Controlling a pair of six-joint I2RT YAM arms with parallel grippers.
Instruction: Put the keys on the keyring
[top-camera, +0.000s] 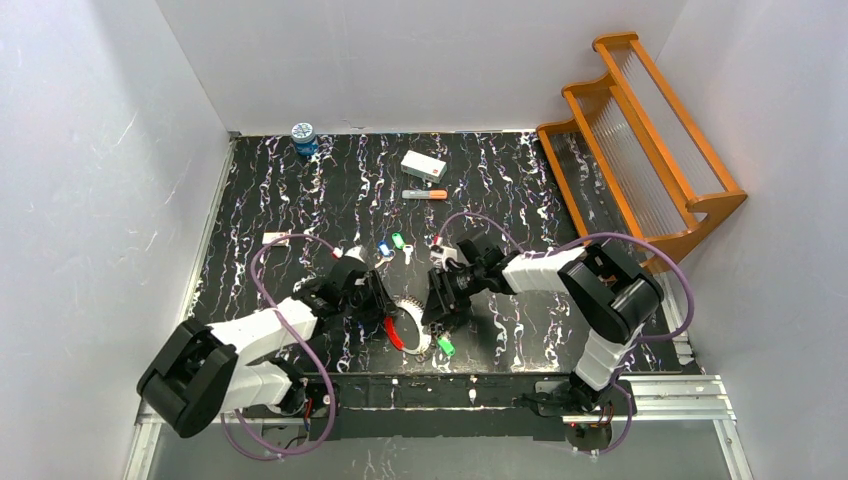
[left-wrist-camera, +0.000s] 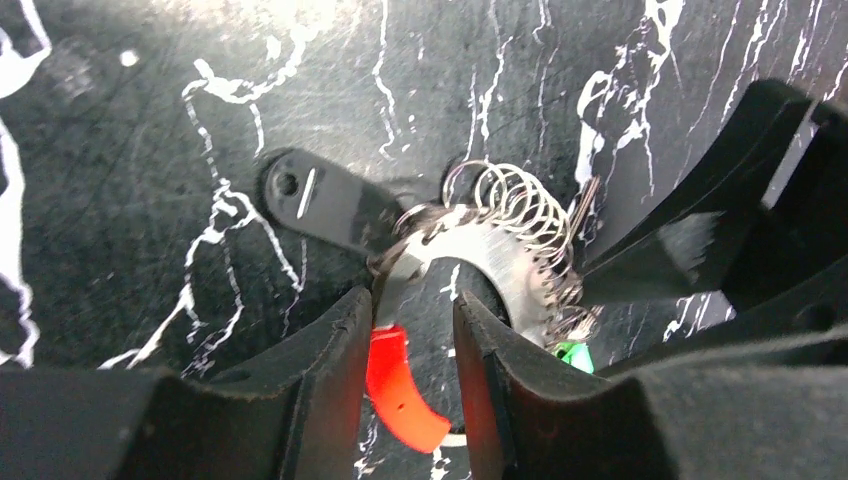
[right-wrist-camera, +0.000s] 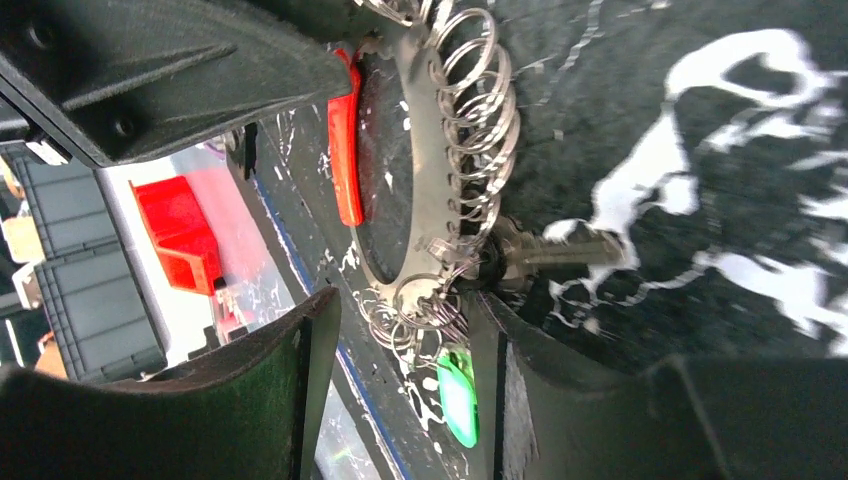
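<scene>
The keyring (top-camera: 421, 343) lies near the table's front edge between both grippers, part silver, part red (top-camera: 394, 333), with a green tag (top-camera: 445, 346). My left gripper (top-camera: 385, 312) (left-wrist-camera: 412, 305) stands open astride the red section (left-wrist-camera: 400, 390); its left finger touches the band and a gap shows on the right. My right gripper (top-camera: 437, 322) (right-wrist-camera: 402, 305) is open over the cluster of small rings (right-wrist-camera: 420, 315) and the green tag (right-wrist-camera: 458, 395). A silver key (right-wrist-camera: 565, 250) lies by its right finger. A blue key (top-camera: 384, 249) and a green key (top-camera: 398, 240) lie loose farther back.
A white box (top-camera: 423, 165), an orange-tipped marker (top-camera: 425, 195) and a blue-lidded jar (top-camera: 303, 137) sit toward the back. An orange wooden rack (top-camera: 640, 140) stands at the right. A black flat piece (left-wrist-camera: 320, 205) lies by the keyring. White walls enclose the table.
</scene>
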